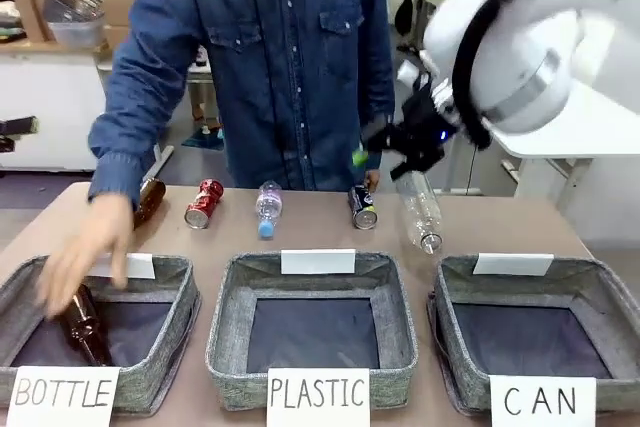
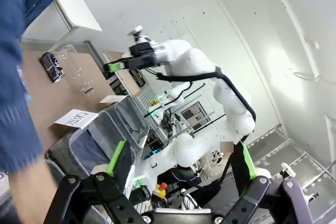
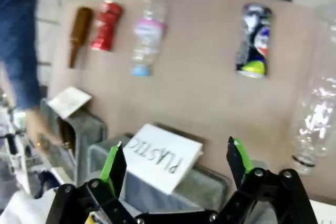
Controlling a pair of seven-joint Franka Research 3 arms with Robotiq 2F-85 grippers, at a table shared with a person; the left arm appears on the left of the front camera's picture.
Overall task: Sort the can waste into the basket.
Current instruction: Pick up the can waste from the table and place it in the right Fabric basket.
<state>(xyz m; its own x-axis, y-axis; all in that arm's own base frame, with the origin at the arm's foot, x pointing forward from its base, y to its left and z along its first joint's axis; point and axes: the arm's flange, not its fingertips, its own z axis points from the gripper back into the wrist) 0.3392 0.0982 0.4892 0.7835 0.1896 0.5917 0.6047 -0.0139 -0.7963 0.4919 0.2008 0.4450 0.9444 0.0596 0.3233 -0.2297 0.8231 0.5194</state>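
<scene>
Brown table (image 1: 310,229): black can (image 1: 363,207) lies at its far edge, long axis far-to-near, just under your right gripper (image 3: 176,153), apart and empty, nearer than the left gripper (image 2: 180,157), also apart; CAN basket (image 1: 448,319) sits at the near right corner.

We see a brown table (image 1: 500,222) with two rows of things on it. In the far row, from left to right, lie a brown bottle (image 1: 150,199), a red can (image 1: 204,204) just beside it, a small clear bottle (image 1: 268,209) with a blue cap, a black can (image 1: 363,207), and a larger clear bottle (image 1: 420,209). All five lie on their sides. In the near row stand three grey baskets side by side: the basket marked BOTTLE (image 1: 180,292) on the left, the basket marked PLASTIC (image 1: 225,347) in the middle, and the basket marked CAN (image 1: 445,337) on the right.
</scene>
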